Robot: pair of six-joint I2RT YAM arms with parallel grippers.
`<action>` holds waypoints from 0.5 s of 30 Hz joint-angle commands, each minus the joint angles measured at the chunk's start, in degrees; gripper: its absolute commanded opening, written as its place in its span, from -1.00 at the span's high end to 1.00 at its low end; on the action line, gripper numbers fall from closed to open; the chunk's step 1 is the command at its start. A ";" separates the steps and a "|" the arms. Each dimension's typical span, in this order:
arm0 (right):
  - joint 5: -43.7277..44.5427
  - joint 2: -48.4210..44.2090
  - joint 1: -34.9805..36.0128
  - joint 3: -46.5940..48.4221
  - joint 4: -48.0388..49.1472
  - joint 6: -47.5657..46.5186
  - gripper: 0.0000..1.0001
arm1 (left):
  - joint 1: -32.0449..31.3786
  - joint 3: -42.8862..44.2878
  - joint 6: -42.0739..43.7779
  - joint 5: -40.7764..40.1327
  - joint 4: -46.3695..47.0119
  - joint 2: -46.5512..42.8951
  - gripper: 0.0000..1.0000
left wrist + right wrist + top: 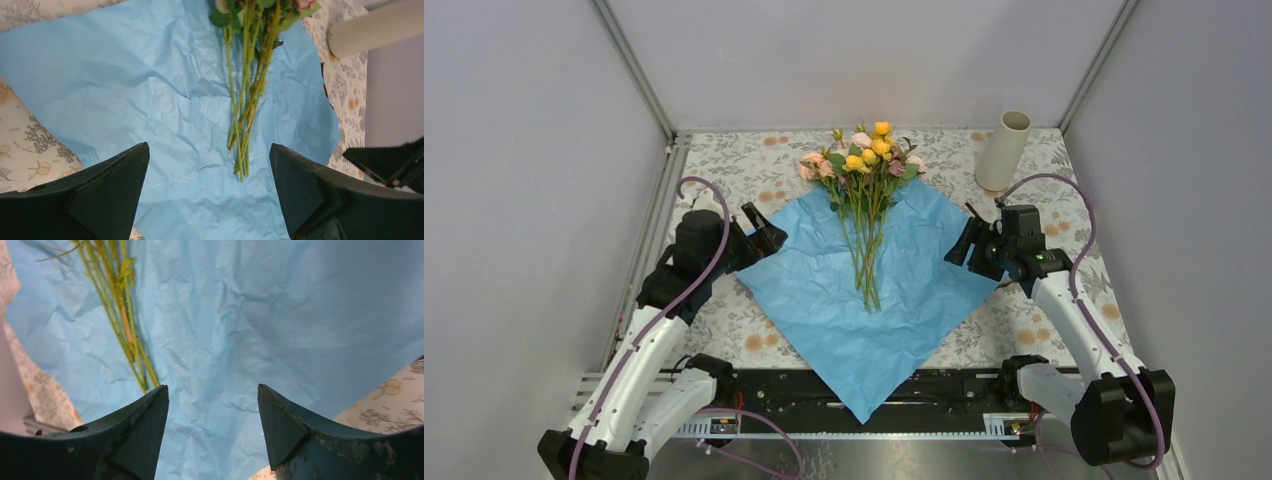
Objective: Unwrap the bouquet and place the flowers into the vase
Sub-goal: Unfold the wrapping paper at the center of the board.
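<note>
Roses point(864, 165) are laid on flattened blue paper point(914, 290) between left fingers point(100, 192) and right fingers point(135, 440), both open, awaiting transfer to the vase point(1003, 150).

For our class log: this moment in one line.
blue paper unfolded | flowers on it | vase without flowers | left gripper open | right gripper open

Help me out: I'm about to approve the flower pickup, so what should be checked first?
1. Blue paper opened flat on the table: ok.
2. Flowers lying loose and untied on the paper: ok.
3. Vase standing at the far right, mouth unobstructed: ok.
4. Left pincer open and empty: ok.
5. Right pincer open and empty: ok.
6. Vase interior clear: cannot tell.
</note>
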 commanded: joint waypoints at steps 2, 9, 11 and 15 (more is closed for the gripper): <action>-8.67 -0.77 2.00 1.74 1.48 2.53 -0.38 | 0.29 9.58 8.99 4.32 -7.89 2.11 -0.95; -7.74 -1.74 8.58 -0.39 6.78 7.18 -0.29 | -2.28 0.60 -2.36 4.78 7.88 5.27 -0.74; -7.70 -2.53 9.16 -0.93 6.83 7.57 -0.29 | -5.09 -0.21 -4.96 1.73 11.71 7.96 -0.68; -6.68 -4.74 9.22 -1.68 4.75 6.32 -0.28 | -11.24 0.60 -8.75 -4.03 18.26 14.15 -0.50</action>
